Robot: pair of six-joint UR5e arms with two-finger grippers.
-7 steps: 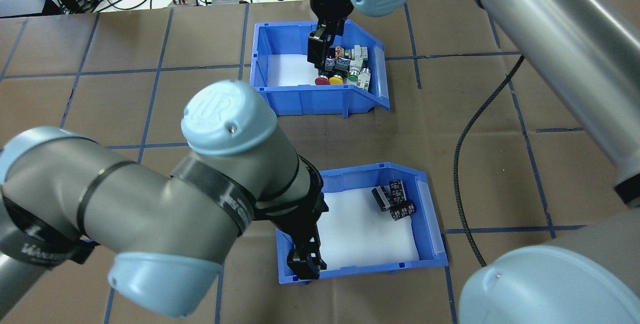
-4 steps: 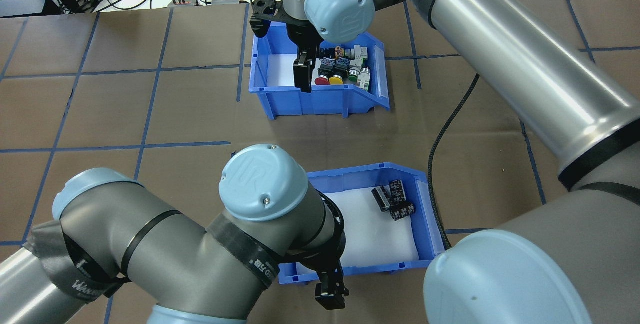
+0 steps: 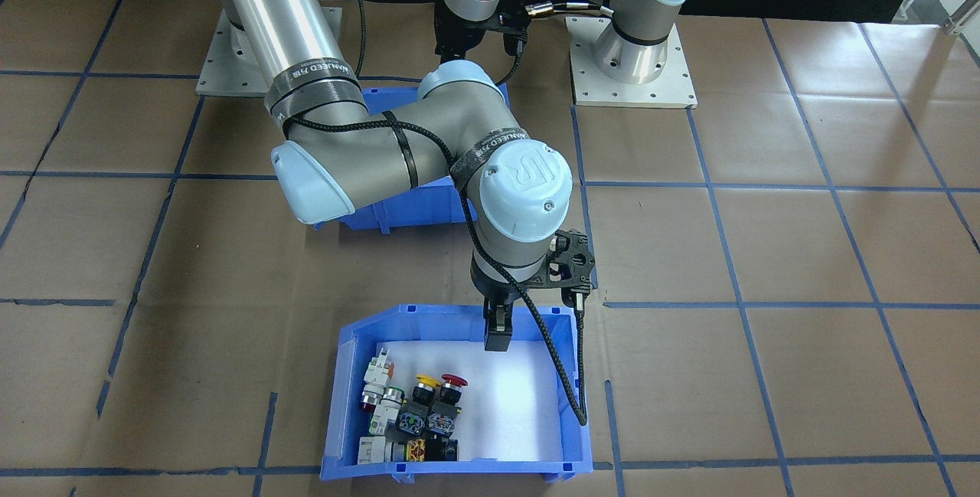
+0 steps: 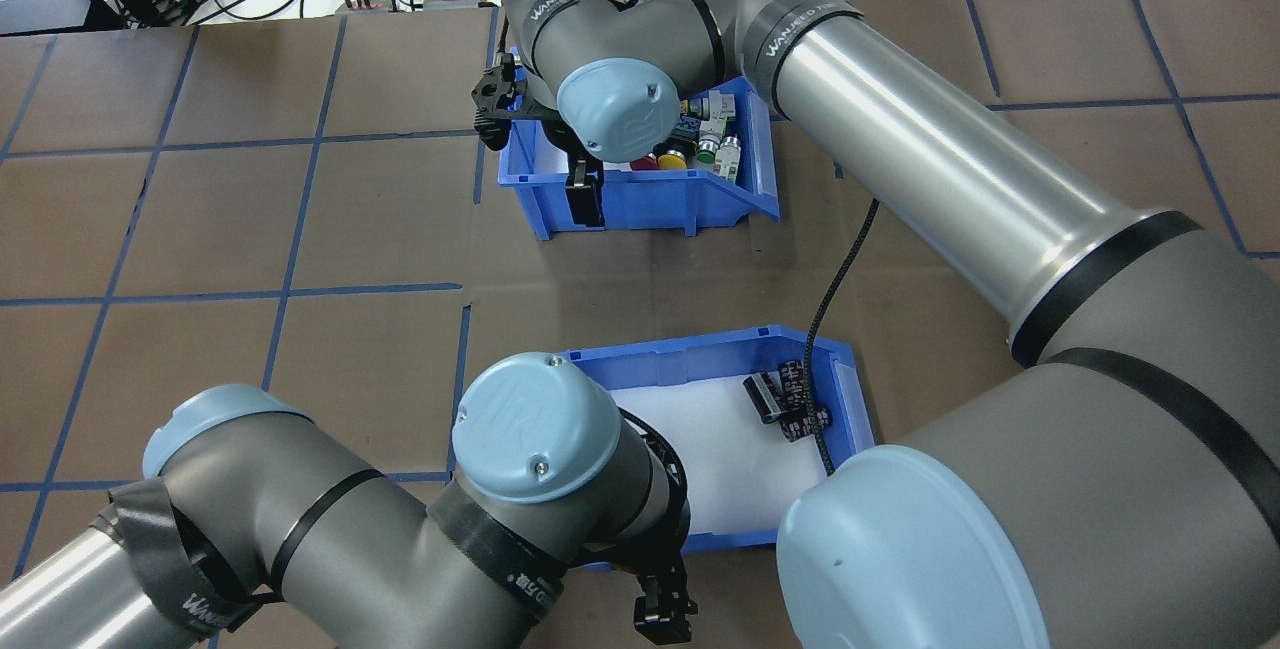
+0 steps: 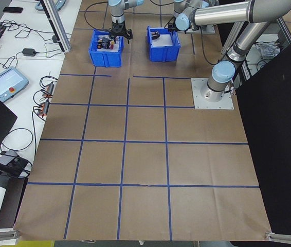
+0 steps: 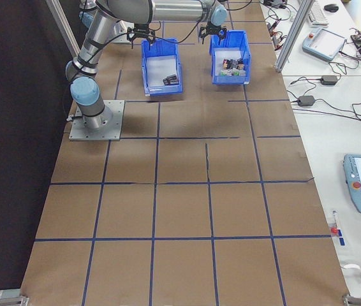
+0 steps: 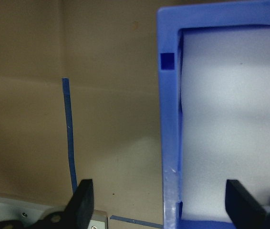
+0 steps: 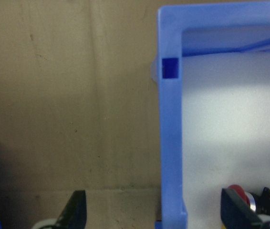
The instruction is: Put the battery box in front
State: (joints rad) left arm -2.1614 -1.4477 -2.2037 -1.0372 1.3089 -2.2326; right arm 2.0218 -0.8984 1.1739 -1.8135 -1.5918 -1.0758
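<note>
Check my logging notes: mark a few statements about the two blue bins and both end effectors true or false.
1. The left end effector stands open astride a wall of the battery box. True.
2. The right end effector is shut on a red switch. False: it is open, astride a wall of the switch bin.
3. The battery box sits farther from the robot than the switch bin. False: it is nearer the robot.
4. The batteries lie on white foam. True.
</note>
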